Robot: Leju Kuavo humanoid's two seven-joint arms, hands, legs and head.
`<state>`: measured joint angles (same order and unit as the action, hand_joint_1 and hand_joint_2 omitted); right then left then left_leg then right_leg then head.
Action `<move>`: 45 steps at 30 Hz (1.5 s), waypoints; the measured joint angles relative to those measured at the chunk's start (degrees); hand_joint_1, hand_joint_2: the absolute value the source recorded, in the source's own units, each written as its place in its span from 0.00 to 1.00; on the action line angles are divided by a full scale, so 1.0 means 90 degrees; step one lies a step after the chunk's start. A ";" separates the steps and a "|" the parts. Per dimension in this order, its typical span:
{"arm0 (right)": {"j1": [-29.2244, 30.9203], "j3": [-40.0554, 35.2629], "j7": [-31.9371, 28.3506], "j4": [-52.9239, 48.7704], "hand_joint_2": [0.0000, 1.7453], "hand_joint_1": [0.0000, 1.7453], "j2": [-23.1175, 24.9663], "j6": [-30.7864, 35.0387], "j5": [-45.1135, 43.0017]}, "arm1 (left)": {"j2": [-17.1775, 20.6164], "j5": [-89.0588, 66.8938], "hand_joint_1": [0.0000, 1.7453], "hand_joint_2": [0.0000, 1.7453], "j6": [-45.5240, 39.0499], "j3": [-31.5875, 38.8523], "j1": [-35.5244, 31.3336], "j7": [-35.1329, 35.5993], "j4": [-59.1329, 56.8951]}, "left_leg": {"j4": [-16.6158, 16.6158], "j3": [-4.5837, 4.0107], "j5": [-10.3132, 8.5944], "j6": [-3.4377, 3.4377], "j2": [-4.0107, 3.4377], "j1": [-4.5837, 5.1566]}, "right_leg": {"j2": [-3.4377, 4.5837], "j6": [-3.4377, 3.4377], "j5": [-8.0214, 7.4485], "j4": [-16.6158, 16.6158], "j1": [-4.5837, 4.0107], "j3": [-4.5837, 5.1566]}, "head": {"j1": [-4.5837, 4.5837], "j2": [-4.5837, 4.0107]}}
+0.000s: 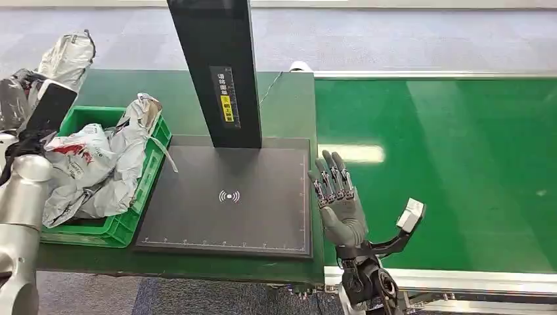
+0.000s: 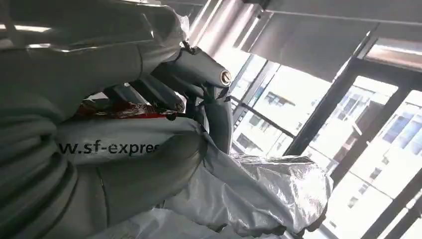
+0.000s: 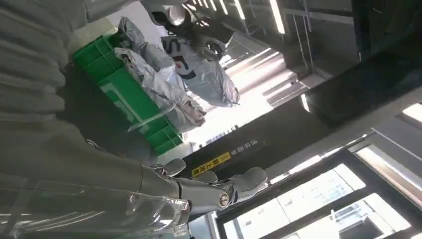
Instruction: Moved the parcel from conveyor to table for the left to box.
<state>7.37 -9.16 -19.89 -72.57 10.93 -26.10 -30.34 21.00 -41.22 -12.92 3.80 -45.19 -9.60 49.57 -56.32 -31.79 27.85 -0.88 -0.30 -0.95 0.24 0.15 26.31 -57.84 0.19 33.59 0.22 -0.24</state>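
Above the far-left corner of the green crate [image 1: 111, 226], I see the parcel [image 1: 66, 59], a grey courier bag, lifted clear of the table and clamped in the left hand [image 2: 164, 94]; the left wrist view shows its fingers wrapped around the printed plastic. Several more grey bags [image 1: 98, 167] lie piled in the crate. To the right of the crate sits the dark scan pad [image 1: 226, 197] with its black post [image 1: 217, 65], bare of any parcel. Just right of the pad, the right hand [image 1: 338, 197] stands upright over the edge of the green conveyor [image 1: 460, 164], fingers spread and holding nothing. I judge the conveyor-to-table transfer complete and the boxing step under way; what is left is lowering and releasing the parcel into the crate.
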 measured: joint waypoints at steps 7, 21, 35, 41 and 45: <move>0.0000 0.0046 -0.0005 0.0000 1.00 0.00 -0.0005 -0.0027 0.0044 | 0.0075 -0.0051 1.00 1.00 0.0639 -0.0294 0.0078 0.0238 0.0002 | 0.0000 0.0000 0.0000 0.0000 0.0000 0.0000 | 0.0000 0.0000 0.0000 0.0000 0.0000 -0.0002 | -0.0002 0.0000; -0.0004 0.0199 -0.0053 0.0000 1.00 0.00 -0.0007 -0.0104 0.0083 | 0.0445 -0.0143 0.00 1.00 0.1290 -0.0542 0.0390 0.0474 0.0328 | 0.0001 -0.0002 0.0000 0.0000 -0.0002 0.0000 | 0.0001 0.0000 0.0000 0.0000 0.0000 0.0001 | 0.0000 0.0000; -0.0166 0.0267 -0.0095 -0.0017 1.00 0.00 -0.0032 -0.0073 0.0061 | 0.0617 0.0648 0.00 1.00 0.0787 0.0043 0.1133 0.0372 0.1879 | 0.0001 -0.0002 0.0001 0.0000 -0.0005 0.0000 | 0.0005 0.0000 0.0000 0.0000 0.0000 0.0003 | 0.0000 0.0000; -0.0197 0.0272 -0.0114 -0.0017 1.00 0.00 -0.0053 -0.0024 0.0051 | 0.0532 0.0971 0.00 1.00 0.0498 0.0335 0.1424 0.0180 0.2355 | 0.0001 -0.0001 0.0000 0.0000 -0.0005 0.0000 | 0.0005 0.0000 0.0000 0.0000 0.0000 0.0003 | 0.0000 0.0000; -0.0196 0.0274 -0.0117 -0.0017 1.00 0.00 -0.0058 0.0010 0.0051 | 0.0478 0.1325 0.00 1.00 0.0235 0.0491 0.1529 -0.0115 0.2606 | 0.0001 -0.0002 0.0001 0.0000 -0.0005 0.0000 | 0.0005 0.0000 0.0000 0.0000 0.0000 0.0004 | 0.0000 0.0000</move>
<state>5.61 -6.69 -20.94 -72.72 10.40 -26.01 -29.88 25.31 -29.30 -10.80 8.22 -31.42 -10.63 73.03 -56.31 -31.81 27.85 -0.88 -0.35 -0.95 0.28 0.16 26.31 -57.84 0.19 33.63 0.22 -0.24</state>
